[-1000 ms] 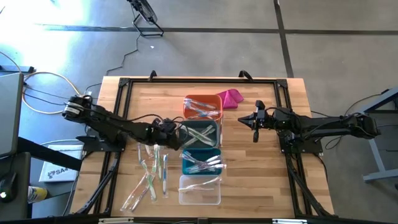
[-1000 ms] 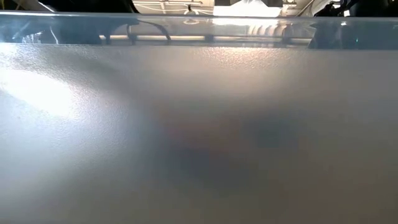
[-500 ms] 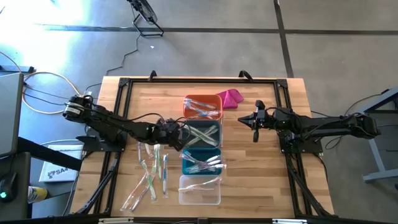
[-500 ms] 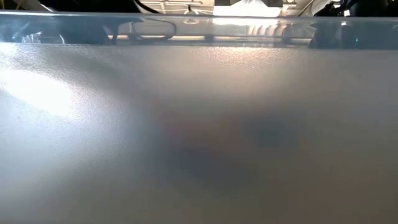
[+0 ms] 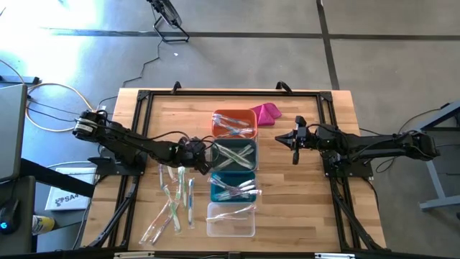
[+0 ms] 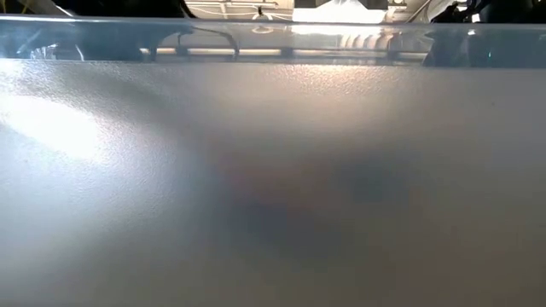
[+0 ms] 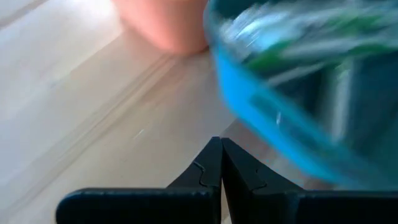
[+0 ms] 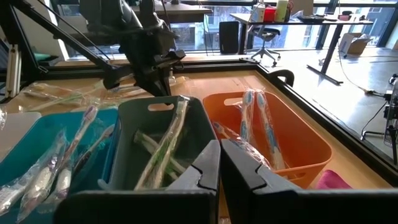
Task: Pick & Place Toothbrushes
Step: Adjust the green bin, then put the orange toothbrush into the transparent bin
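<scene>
Looking down, I see glossy wrapped toothbrushes (image 5: pixel 175 200) loose on the slatted wood table (image 5: pixel 302 208) left of the grey bin (image 5: pixel 234 154); more lie inside the smooth rectangular bins; my left gripper (image 5: pixel 203 155) beside that bin is clenched empty; my right gripper (image 5: pixel 295 149), right of it, likewise.

Open-plan office or lab space: concrete floor (image 5: pixel 237 65), office chair (image 8: pixel 266 38) and desks (image 8: pixel 336 22) beyond the wooden surface (image 5: pixel 302 208).
</scene>
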Robot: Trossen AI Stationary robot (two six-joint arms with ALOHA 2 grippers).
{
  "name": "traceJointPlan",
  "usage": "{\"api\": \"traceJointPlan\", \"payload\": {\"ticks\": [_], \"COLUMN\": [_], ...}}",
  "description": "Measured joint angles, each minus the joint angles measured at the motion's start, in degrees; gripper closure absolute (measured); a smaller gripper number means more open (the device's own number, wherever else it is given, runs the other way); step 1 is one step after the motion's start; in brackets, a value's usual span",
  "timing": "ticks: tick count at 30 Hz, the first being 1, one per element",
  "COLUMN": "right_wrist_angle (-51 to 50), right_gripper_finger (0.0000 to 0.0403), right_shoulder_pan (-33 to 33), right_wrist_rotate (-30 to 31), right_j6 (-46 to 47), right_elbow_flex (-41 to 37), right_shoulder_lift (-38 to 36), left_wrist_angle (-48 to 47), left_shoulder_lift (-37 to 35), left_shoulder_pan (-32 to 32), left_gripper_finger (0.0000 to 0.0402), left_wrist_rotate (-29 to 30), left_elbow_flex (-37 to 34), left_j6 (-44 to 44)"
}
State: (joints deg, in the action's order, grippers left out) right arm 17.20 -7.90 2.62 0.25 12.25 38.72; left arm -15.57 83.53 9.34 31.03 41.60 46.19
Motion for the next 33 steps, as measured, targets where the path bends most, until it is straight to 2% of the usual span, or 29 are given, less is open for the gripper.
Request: {"api": "traceJointPlan", "payload": {"ticks": [5,9,20,26,33], "right_wrist_angle": [-0.29,-0.29,-0.33,-0.17,-0.18], "right_gripper_finger": [0.0398,0.0398,0.0398,0.0398,0.0398], "right_shoulder_pan": [0.00,0.00,0.02,0.00,0.00], "right_wrist_rotate": [-0.01,-0.01,-0.03,0.01,0.01], "right_j6": [0.00,0.00,0.00,0.00,0.18], "right_elbow_flex": [0.00,0.00,-0.02,-0.02,-0.04], "right_shoulder_lift": [0.00,-0.01,0.00,0.11,0.35], "left_wrist_angle": [-7.61,-10.07,-14.80,-20.14,-24.13], "left_shoulder_lift": [0.00,-0.42,-5.54,-9.29,-10.27], "left_shoulder_pan": [0.02,0.02,0.02,0.04,0.04], "left_gripper_finger": [0.0401,0.0401,0.0401,0.0401,0.0401], "left_wrist_rotate": [0.00,-1.38,-6.98,-13.17,-23.43], "left_elbow_flex": [0.00,0.00,0.15,0.09,0.14], "left_j6": [5.26,6.17,0.09,-0.08,-0.87]}}
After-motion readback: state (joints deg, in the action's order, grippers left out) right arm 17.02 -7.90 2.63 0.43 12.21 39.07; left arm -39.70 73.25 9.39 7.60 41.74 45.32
